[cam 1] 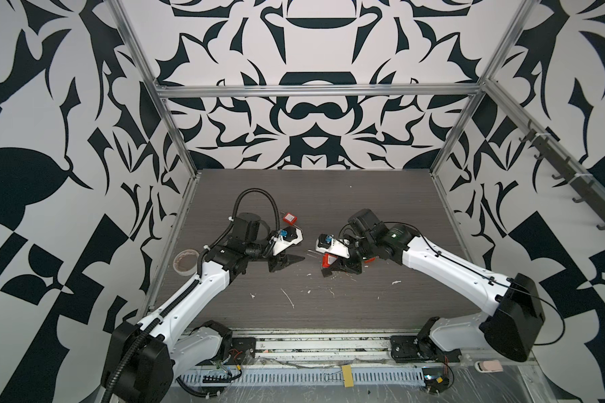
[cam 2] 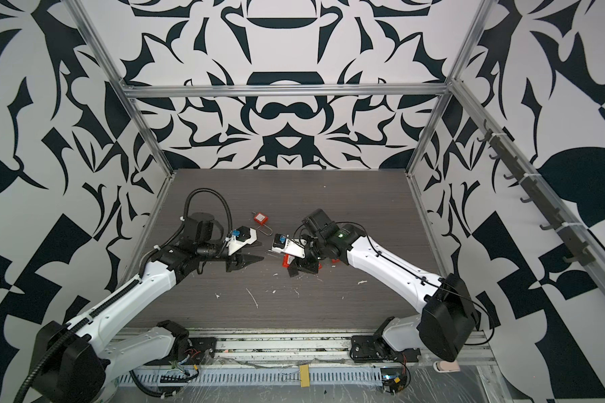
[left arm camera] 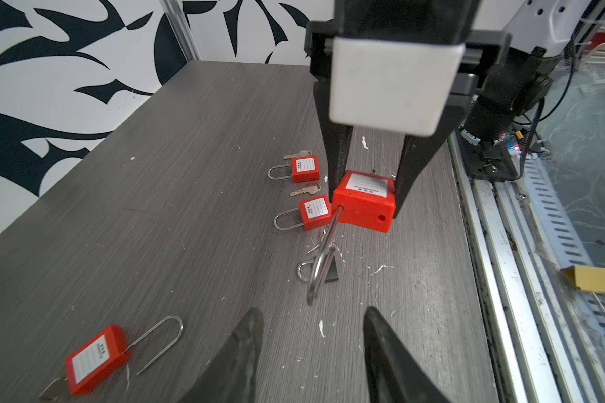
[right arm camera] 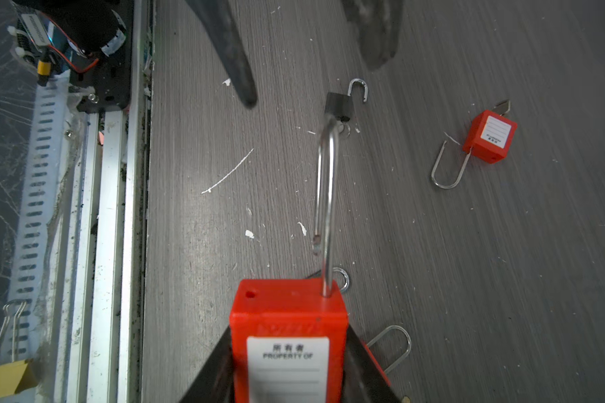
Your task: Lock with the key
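My right gripper (right arm camera: 289, 328) is shut on the body of a red padlock (right arm camera: 289, 314) held above the table. Its steel shackle (right arm camera: 325, 195) is swung open with one leg free of the body and points toward my left gripper (left arm camera: 311, 310). That gripper is open and empty, its fingertips just short of the shackle end. In both top views the two grippers (cam 1: 290, 261) (cam 2: 250, 261) face each other at mid-table, with the red padlock (cam 1: 329, 260) (cam 2: 287, 260) between them. A loose key (left arm camera: 306, 190) lies on the table behind the held padlock, a second key (left arm camera: 298, 154) farther back.
Two more red padlocks (left arm camera: 304, 168) (left arm camera: 314, 211) lie by the keys. Another red padlock (left arm camera: 96, 359) (cam 1: 290, 218) with a key in it lies to the left. A small black padlock (left arm camera: 330, 270) sits under the shackle. A tape roll (cam 1: 185, 261) rests at the table's left edge.
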Robot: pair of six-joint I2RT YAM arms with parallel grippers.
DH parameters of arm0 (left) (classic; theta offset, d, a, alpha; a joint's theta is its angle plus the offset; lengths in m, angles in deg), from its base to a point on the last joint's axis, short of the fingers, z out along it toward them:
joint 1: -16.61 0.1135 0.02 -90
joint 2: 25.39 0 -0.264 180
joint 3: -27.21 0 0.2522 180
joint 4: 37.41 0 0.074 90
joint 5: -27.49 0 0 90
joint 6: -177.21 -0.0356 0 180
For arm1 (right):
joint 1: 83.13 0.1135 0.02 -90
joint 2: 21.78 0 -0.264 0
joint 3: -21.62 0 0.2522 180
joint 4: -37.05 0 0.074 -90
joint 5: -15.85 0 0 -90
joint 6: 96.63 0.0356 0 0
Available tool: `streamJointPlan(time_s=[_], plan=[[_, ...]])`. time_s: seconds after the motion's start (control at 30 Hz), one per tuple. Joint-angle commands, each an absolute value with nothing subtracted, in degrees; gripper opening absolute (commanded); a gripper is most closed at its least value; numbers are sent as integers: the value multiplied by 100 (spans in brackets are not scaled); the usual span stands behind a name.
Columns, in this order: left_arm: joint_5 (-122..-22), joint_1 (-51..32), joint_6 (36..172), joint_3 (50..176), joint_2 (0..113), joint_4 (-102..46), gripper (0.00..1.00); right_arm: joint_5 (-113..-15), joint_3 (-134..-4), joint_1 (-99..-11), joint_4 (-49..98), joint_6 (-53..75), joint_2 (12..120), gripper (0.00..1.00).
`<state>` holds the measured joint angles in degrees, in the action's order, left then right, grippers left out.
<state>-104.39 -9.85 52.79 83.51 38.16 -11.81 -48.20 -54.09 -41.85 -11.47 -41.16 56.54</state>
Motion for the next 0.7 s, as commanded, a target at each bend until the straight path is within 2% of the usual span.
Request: streamJointPlan(time_s=[0.0, 0.07, 0.3, 0.67], plan=[[-10690, -1058, 5319, 8572, 3919, -1108, 47, -4504, -5721, -4182, -1196, -4181, 5575, 19], [-10685, -1094, 5319, 8601, 3985, -1108, 42, -4444, -5717, -4169, -1183, -4183, 5570, 19], [-10667, -1192, 5277, 8578, 4055, -1108, 35, -4390, -5848, -4171, -1244, -4245, 5603, 18], [-10645, -1447, 5212, 8614, 4124, -1105, 5, -4386, -5975, -4156, -1378, -4381, 5681, 17]])
